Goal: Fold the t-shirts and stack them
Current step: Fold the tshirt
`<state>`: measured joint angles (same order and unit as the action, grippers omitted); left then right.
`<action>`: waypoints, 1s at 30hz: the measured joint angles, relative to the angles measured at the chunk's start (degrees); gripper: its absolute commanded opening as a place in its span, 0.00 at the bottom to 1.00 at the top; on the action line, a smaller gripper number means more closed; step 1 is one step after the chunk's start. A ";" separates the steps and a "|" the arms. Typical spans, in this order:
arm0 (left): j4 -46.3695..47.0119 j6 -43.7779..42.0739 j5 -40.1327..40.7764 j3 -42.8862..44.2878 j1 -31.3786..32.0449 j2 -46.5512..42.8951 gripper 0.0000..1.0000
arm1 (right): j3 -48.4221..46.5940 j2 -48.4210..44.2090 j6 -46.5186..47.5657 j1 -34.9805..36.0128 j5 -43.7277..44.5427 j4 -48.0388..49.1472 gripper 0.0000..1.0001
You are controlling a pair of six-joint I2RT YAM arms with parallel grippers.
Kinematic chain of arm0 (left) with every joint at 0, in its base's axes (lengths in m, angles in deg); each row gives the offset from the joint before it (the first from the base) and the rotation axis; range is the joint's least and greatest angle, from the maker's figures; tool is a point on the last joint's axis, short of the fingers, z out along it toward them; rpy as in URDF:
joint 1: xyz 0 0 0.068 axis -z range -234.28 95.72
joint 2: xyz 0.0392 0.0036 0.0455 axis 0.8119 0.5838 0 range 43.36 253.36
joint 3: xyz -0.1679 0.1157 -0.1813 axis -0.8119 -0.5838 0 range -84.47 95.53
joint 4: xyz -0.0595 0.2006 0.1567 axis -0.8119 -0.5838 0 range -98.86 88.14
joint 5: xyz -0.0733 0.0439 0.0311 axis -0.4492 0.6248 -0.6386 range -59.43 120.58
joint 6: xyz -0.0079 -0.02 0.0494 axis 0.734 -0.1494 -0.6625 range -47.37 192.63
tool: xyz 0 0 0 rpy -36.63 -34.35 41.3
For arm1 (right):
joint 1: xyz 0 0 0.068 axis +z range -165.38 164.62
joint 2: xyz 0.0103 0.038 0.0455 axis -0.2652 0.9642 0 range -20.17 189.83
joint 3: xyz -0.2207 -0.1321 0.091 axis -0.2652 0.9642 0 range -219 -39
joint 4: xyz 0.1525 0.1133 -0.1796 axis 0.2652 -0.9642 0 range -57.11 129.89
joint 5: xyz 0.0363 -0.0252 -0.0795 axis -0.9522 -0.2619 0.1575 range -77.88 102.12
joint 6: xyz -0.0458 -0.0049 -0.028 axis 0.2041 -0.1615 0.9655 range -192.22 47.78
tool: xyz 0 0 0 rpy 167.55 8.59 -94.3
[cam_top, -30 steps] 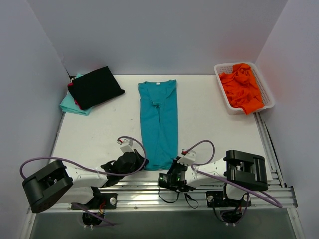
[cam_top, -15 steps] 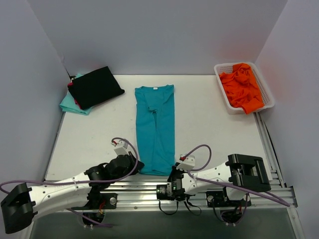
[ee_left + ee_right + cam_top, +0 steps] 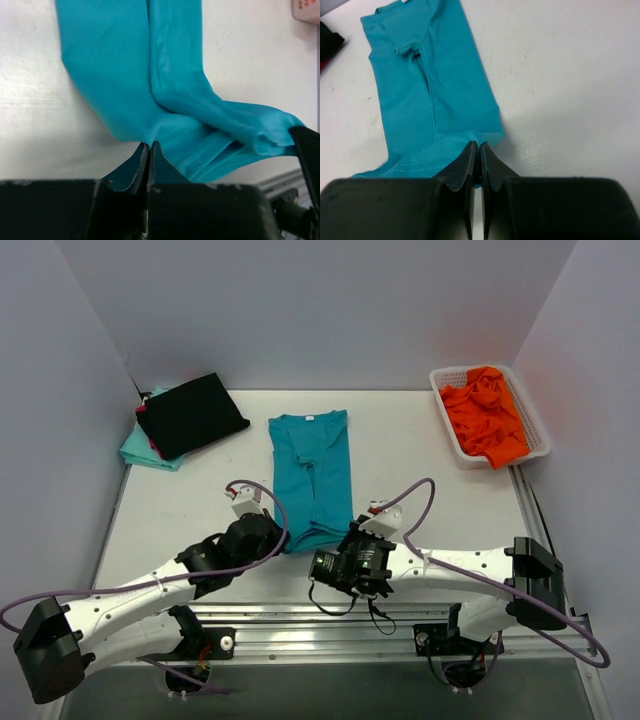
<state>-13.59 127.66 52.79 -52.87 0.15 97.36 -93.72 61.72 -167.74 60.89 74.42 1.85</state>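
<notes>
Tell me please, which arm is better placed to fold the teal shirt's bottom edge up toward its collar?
Neither alone: the left gripper and the right gripper are each shut on a hem corner of the teal shirt, so both should probably carry together.

Bare table (image 3: pixel 440 510) right of shirt; basket (image 3: pixel 455 445) far-right corner.

Shirt (image 3: pixel 312 475) mid-table (basket (image 3: pixel 535 425) far right)

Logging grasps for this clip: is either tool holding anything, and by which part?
Both hold the long folded teal cloth t-shirt by its near hem: the left tool pinches the left corner, the right tool the right corner.
</notes>
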 measured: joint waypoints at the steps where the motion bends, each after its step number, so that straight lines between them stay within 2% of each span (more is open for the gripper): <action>1: 0.55 -0.66 -0.35 0.72 -1.53 1.38 0.02 | -0.02 -0.28 2.05 -1.62 0.07 1.33 0.00; 6: 4.90 -3.65 -3.52 3.65 -8.37 8.96 0.02 | -0.11 -0.57 13.57 -8.76 -0.63 10.43 0.00; 12: 8.74 -6.27 -6.60 7.67 -13.03 16.35 0.02 | -1.01 1.79 24.57 -15.82 -3.80 21.22 0.00; 20: 12.52 -8.09 -11.10 13.05 -20.20 25.66 0.02 | -7.30 11.78 32.89 -22.73 -8.02 29.09 0.00; 25: 15.74 -8.74 -15.28 18.29 -27.15 35.69 0.02 | -14.78 22.08 36.72 -27.89 -11.78 33.79 0.00; 26: 16.20 -8.83 -16.13 20.09 -28.39 38.47 0.06 | -16.39 24.35 37.29 -28.87 -12.57 34.29 0.00; 27: 16.83 -8.98 -17.25 22.08 -29.62 41.48 0.21 | -18.53 26.88 37.88 -29.94 -13.27 34.62 0.00; 28: 17.53 -9.42 -18.34 24.11 -30.95 44.57 0.39 | -20.90 29.64 38.56 -31.10 -14.05 34.99 0.07; 29: 17.97 -9.73 -19.74 26.51 -32.24 47.76 0.78 | -23.82 32.92 39.15 -32.48 -14.84 35.36 0.19; 30: 18.80 -10.16 -21.18 28.96 -33.55 50.93 0.97 | -26.29 35.54 39.63 -33.66 -15.45 35.08 0.61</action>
<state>5.21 117.50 31.61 -23.91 -33.40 148.28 -120.02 97.26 -128.12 27.23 58.97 36.93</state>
